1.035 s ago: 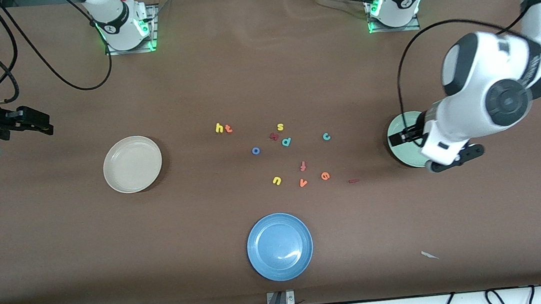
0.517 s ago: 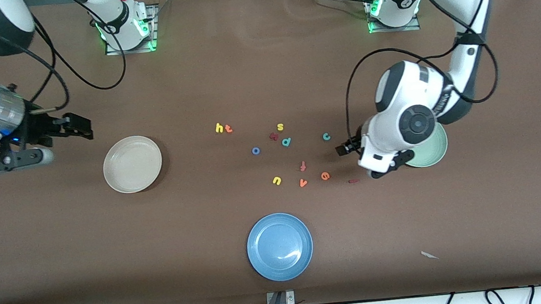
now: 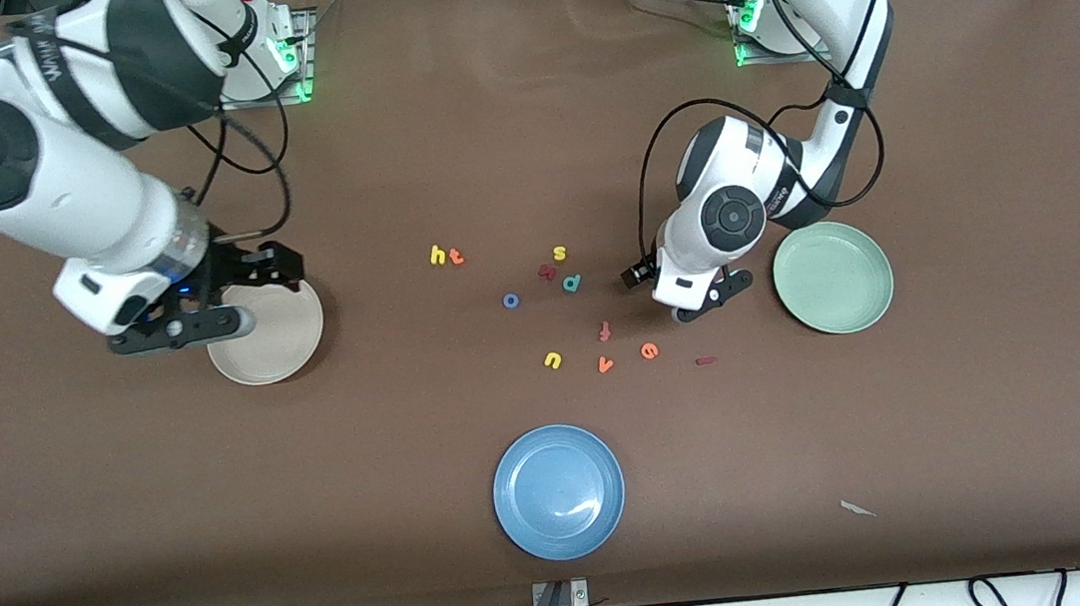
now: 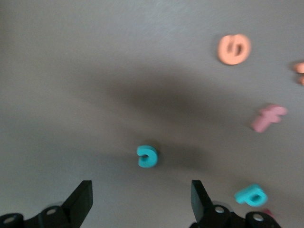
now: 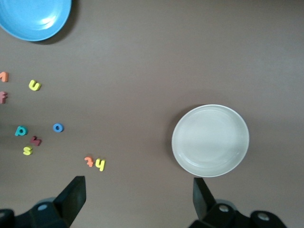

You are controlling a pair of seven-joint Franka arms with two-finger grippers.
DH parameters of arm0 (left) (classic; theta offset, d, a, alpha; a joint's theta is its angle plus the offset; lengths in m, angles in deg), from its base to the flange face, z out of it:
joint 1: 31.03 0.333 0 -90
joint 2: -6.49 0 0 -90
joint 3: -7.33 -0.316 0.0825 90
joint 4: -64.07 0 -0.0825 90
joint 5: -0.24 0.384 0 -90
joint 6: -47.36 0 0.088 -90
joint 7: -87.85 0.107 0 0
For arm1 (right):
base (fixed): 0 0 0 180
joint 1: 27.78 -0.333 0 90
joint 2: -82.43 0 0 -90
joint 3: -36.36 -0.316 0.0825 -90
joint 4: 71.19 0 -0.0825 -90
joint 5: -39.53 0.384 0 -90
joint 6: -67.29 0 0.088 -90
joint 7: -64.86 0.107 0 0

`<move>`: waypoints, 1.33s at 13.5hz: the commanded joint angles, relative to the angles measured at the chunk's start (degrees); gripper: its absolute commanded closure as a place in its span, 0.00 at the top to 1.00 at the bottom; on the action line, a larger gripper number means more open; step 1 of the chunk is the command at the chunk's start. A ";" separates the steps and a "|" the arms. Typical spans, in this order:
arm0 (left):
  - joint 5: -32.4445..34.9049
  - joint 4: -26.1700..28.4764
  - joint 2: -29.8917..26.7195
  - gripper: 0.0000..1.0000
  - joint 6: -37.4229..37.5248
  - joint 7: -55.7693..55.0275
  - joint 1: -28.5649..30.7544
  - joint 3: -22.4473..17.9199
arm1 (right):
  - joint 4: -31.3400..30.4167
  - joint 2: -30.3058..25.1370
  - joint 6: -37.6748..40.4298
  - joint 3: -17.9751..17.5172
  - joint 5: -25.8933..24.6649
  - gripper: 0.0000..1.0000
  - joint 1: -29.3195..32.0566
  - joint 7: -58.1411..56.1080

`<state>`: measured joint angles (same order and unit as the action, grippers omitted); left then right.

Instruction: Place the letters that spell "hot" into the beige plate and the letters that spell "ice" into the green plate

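Dark red i point(image 3: 705, 361) and orange e point(image 3: 648, 351) lie loose nearest the table's front edge. The blue o point(image 3: 511, 300) is farther in, and the yellow h point(image 3: 438, 254) and orange t point(image 3: 456, 258) farther again. The green plate point(image 3: 833, 277), toward the left arm's end, and the beige plate point(image 3: 264, 327), toward the right arm's, are both empty, so nothing is sorted. The left gripper point(image 4: 140, 202) hangs over the teal c point(image 4: 147, 156), jaws wide and seemingly clear of it. The right gripper point(image 5: 137, 197) is over the beige plate's rim, spread and empty.

In the front view, the left pincer point(image 3: 635, 275) hides the teal c point(image 4: 147, 156).
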<state>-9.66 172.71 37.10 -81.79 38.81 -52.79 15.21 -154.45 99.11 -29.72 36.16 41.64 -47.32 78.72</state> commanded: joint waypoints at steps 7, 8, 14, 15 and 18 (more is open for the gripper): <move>-2.23 6.23 -0.81 0.64 -8.49 -2.11 0.06 -0.14 | -7.18 -0.60 -7.57 -2.25 -1.85 1.00 0.74 0.46; -2.23 5.97 -0.55 0.64 -8.49 -2.11 -0.03 -0.14 | -8.49 -0.95 -8.45 -2.43 -1.85 1.00 0.82 1.77; -2.23 4.13 1.73 0.61 -10.95 -3.08 -0.20 -0.14 | -20.71 -3.94 -20.32 -8.22 -5.78 1.00 1.96 10.02; -2.15 3.51 2.61 0.61 -11.04 -3.34 -0.20 -0.14 | -22.11 -3.77 -21.72 -9.62 -7.45 1.00 1.97 12.40; -2.06 2.10 3.67 0.59 -10.95 -4.22 -0.38 -0.14 | -28.08 -2.98 -28.21 -12.88 -12.64 1.00 1.97 20.75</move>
<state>-9.81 176.77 39.31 -92.44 34.89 -52.62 15.16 -176.77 97.68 -53.21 25.78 32.04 -46.62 94.88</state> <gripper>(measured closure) 0.401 0.000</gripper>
